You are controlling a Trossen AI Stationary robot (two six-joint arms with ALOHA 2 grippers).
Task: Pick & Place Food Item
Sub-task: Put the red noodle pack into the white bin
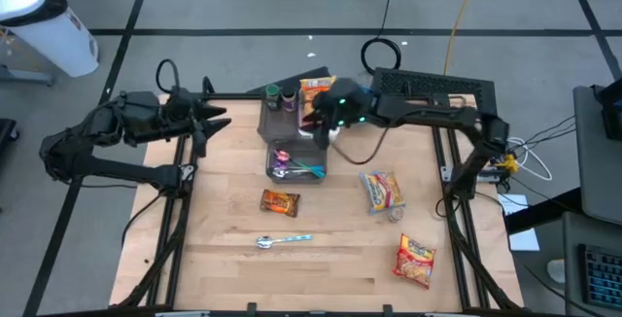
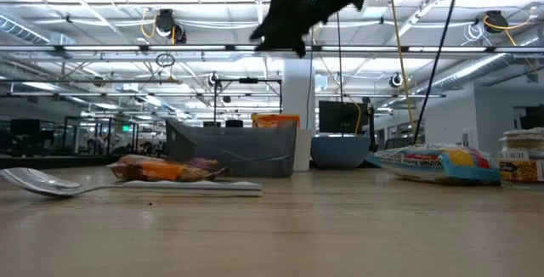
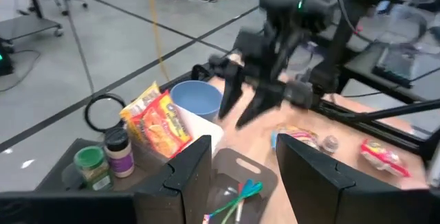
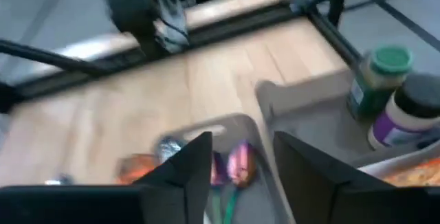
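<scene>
Approach step: we see the right gripper (image 1: pixel 313 120), jaws spread and empty, above the grey plastic tray (image 1: pixel 296 160); next, we judge, descent onto a packet.

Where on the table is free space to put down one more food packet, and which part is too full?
Bare wood lies in front of the spoon, along the near edge, left of the orange noodle packet. The left side beyond the snack bar is also free. It is crowded at the far middle: the grey tray with jars, and the right gripper above it.
</scene>
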